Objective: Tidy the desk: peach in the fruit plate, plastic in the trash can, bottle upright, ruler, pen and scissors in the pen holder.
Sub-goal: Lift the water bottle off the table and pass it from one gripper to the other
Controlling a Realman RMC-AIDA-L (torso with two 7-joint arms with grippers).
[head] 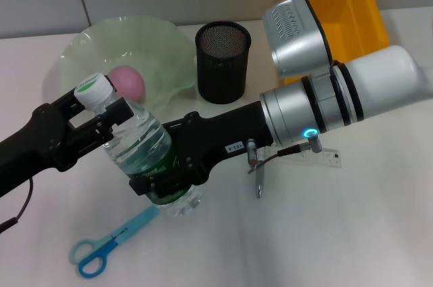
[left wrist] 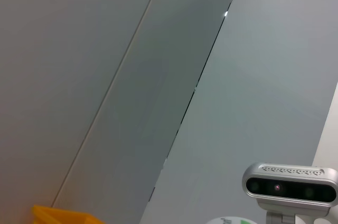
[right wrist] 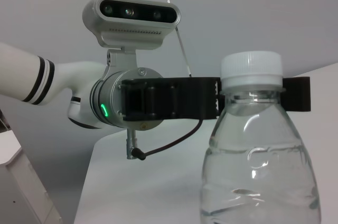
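A clear water bottle [head: 139,141] with a white cap [head: 94,90] and green label is held about upright in the air over the table's middle left. My left gripper [head: 101,119] is shut on its neck just under the cap; it also shows in the right wrist view [right wrist: 252,96] clamping the bottle [right wrist: 259,176]. My right gripper [head: 166,180] is shut around the bottle's lower body. A pink peach [head: 128,84] lies in the green fruit plate [head: 162,40]. The black mesh pen holder [head: 222,61] stands behind. Blue scissors [head: 108,242], a pen [head: 258,173] and a ruler [head: 326,159] lie on the table. The bottle is plastic.
A yellow bin [head: 369,3] stands at the back right; its corner shows in the left wrist view [left wrist: 63,216]. My right forearm [head: 338,97] reaches across the table above the ruler. The left wrist view mostly shows the wall and the right arm's camera [left wrist: 289,184].
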